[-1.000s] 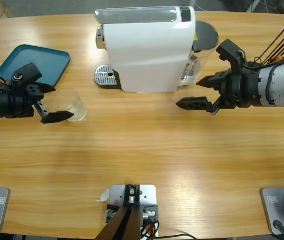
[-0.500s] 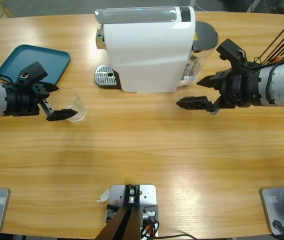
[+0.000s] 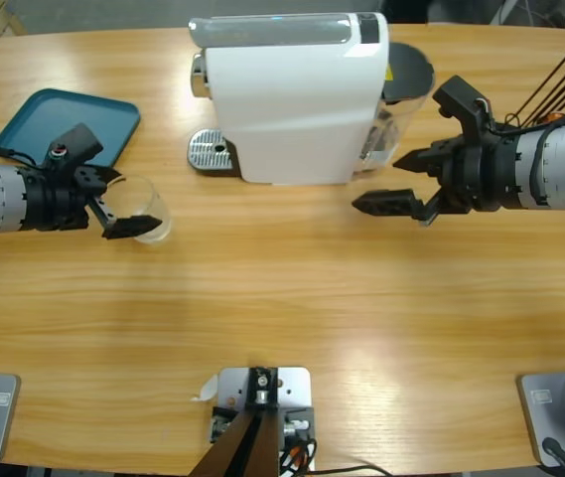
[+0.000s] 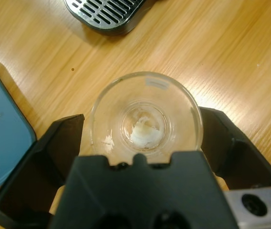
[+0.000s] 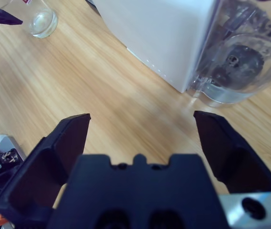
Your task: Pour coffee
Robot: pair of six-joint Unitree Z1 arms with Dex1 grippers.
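Left hand (image 4: 142, 143) jaws spread around empty glass tumbler (image 4: 145, 117), sides not touching

A white coffee machine (image 3: 287, 94) sits at the far middle of the wooden table (image 3: 282, 328), its perforated metal drip tray (image 3: 212, 152) sticking out on one side and a clear water tank (image 3: 404, 99) with a dark lid on the other. Over by the table's edge lies a teal tray (image 3: 64, 121), flat on the wood.
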